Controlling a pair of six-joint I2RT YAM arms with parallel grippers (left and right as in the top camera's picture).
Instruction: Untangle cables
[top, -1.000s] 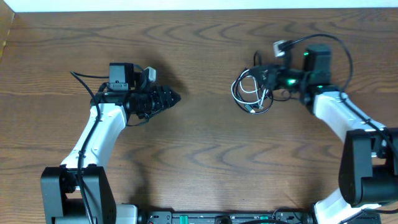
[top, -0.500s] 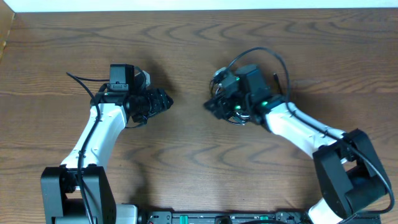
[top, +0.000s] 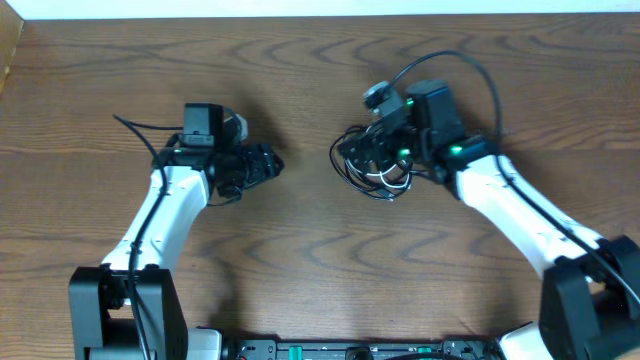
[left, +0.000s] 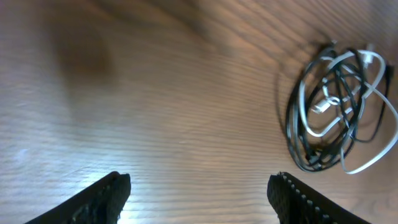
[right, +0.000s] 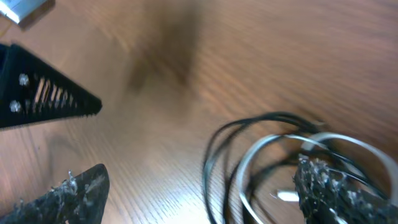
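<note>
The cables (top: 373, 180) lie as one small tangled bundle on the wooden table (top: 320, 260), right of centre. In the left wrist view the cables (left: 339, 115) show black and white loops wound through each other, with a white plug in the middle. My right gripper (top: 366, 156) hovers over the bundle's upper left, open. In the right wrist view the cables (right: 264, 155) loop between the wide-apart jaws of the right gripper (right: 202, 196), and the right finger overlaps the bundle's edge. My left gripper (top: 268, 165) is open, a short way left of the bundle and pointing at it, and the left gripper (left: 199, 199) holds nothing.
A black toothed tip (right: 46, 99) pokes in at the upper left of the right wrist view, probably one of my left gripper's fingers. The right arm's own thick black wire (top: 450, 70) arcs over its wrist. A pale strip (top: 320, 8) runs along the table's far edge.
My right gripper was shut on the bundle at the right and has carried it leftward toward the centre, then opened its jaws. The left gripper shifted slightly and opened a little wider.
</note>
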